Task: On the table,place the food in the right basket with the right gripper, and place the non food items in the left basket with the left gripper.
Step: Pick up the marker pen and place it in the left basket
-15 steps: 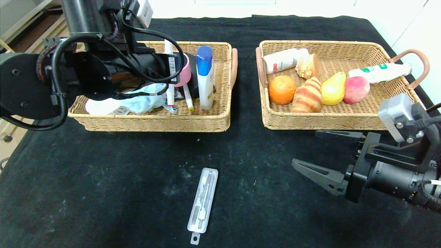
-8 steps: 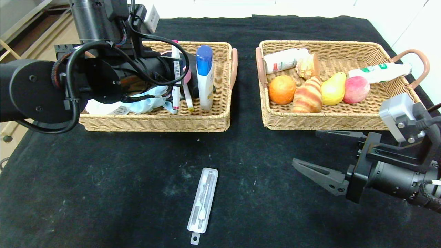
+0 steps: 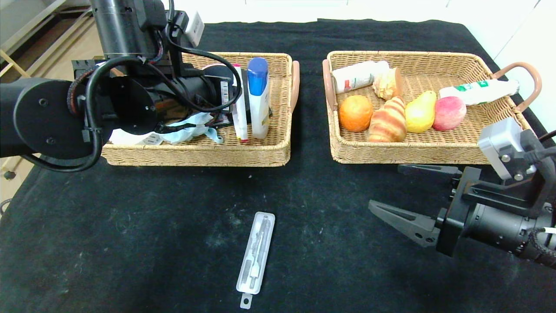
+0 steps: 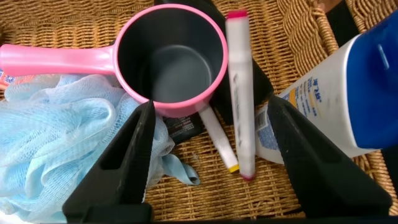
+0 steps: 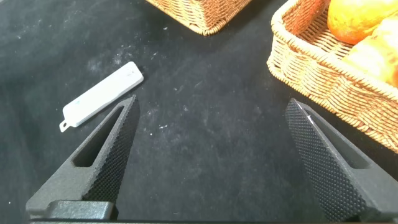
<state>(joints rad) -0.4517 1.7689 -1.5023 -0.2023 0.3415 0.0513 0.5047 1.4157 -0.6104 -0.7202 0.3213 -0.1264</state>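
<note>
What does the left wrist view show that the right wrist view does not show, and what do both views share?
Only the left wrist view shows the pink cup, the marker, the blue mesh and the open left gripper. Only the right wrist view shows the clear plastic case, the orange and the open right gripper. Both show wicker of the left basket.

Left arm [image 3: 65,113]: matte black round housings, upper left of the head view, small screws on the joint cap.
Left cables: thick black cables looping over the wrist, held by a cable tie.
Left label: white barcode sticker on the black wrist barrel.
Left camera block: white box near the top of the arm.
Left fingers [image 4: 124,162]: black, wedge-shaped, with cut-out slots.
Right arm [image 3: 499,221]: black cylinder, lower right of the head view, black bracket.
Right camera block: grey-white box with screws.
Right fingers [image 5: 106,162]: black, tapered, knurled inner faces.
</note>
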